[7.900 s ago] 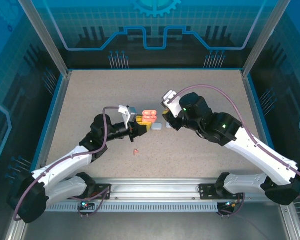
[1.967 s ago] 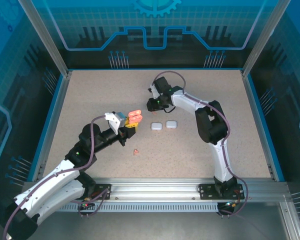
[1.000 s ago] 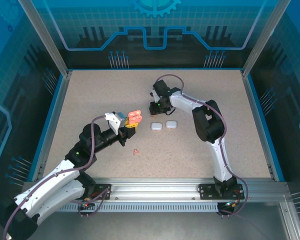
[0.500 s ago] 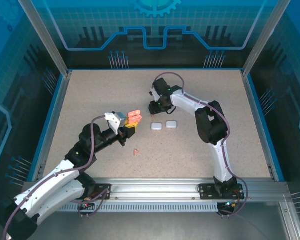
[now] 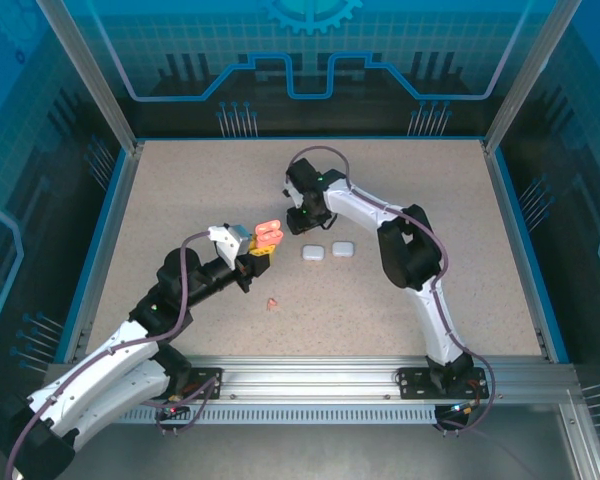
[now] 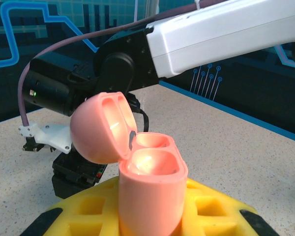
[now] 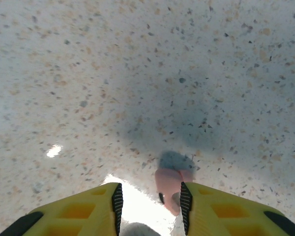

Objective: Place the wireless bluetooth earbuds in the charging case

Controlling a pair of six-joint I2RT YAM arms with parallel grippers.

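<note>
Earbud (image 7: 169,189) — tiny, salmon-pink — sits on table below half-open right claw (image 7: 151,196); left claw (image 5: 260,252) clamps open case (image 6: 150,187).

Open pink charging case (image 6: 150,191) in left gripper (image 6: 151,219)

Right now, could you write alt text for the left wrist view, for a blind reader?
An open salmon-pink charging case is clamped between the yellow fingers of the left gripper, its lid tipped back to the left and both wells apparently empty. Behind it, the black-and-white right arm reaches over the speckled table.
</note>
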